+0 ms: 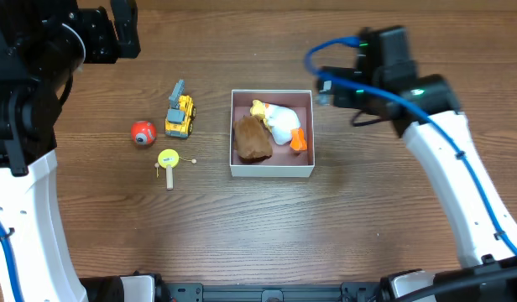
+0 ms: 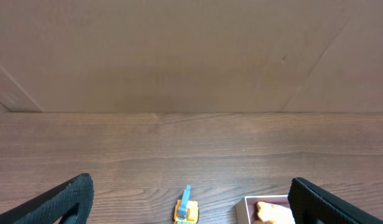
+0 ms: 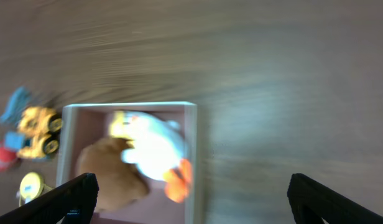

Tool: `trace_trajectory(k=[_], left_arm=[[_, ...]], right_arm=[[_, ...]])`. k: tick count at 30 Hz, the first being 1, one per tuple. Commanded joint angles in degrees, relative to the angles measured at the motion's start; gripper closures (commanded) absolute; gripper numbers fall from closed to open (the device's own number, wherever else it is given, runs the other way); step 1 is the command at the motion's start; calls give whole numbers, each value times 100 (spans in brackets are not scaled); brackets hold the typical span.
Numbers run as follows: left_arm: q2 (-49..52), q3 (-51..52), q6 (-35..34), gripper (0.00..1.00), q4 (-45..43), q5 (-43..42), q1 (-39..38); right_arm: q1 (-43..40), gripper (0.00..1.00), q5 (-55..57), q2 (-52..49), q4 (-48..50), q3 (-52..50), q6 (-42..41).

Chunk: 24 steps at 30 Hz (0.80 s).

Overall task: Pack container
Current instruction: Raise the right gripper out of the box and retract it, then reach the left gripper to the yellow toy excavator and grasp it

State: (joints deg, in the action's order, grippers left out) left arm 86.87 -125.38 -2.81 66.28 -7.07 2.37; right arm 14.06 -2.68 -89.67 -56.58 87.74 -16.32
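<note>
Nearest the robot's side, the wooden table (image 1: 359, 243) lies bare between the two white arms. A little farther in, left of centre, a small yellow round toy on a stick (image 1: 168, 158) lies flat on the wood. Just to its right, near the middle of the table, sits the container (image 1: 272, 171), a shallow square box with white walls and a pink inside. In it, a brown plush toy (image 1: 252, 139) fills the left half, and a white duck-like toy (image 1: 281, 122) with a yellow head and orange feet lies against it on the right. Left of the container, level with its middle, a red ball (image 1: 143, 132) rests on the table. A yellow toy truck (image 1: 180, 116) with a blue arm stands between the ball and the box, apart from both. Farther back, the right gripper (image 3: 191, 180) hovers just beside the container's far right corner. Its fingers are spread wide and empty, and its wrist view is blurred. At the far left corner, well away from the toys, the left gripper (image 2: 190, 182) hangs over the table, fingers likewise wide apart and holding nothing.
</note>
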Motion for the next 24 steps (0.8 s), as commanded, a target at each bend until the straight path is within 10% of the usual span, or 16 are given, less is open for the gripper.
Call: trace_trajectory(k=[1,24], left_arm=[[2,-35,109,0,-7,17,24],[1408,457,-96,0,763,166,24]], right_arm=[[-798,0,-461,247,-332,81,-501],[-2037,0,-898,245,-977,79,-494]])
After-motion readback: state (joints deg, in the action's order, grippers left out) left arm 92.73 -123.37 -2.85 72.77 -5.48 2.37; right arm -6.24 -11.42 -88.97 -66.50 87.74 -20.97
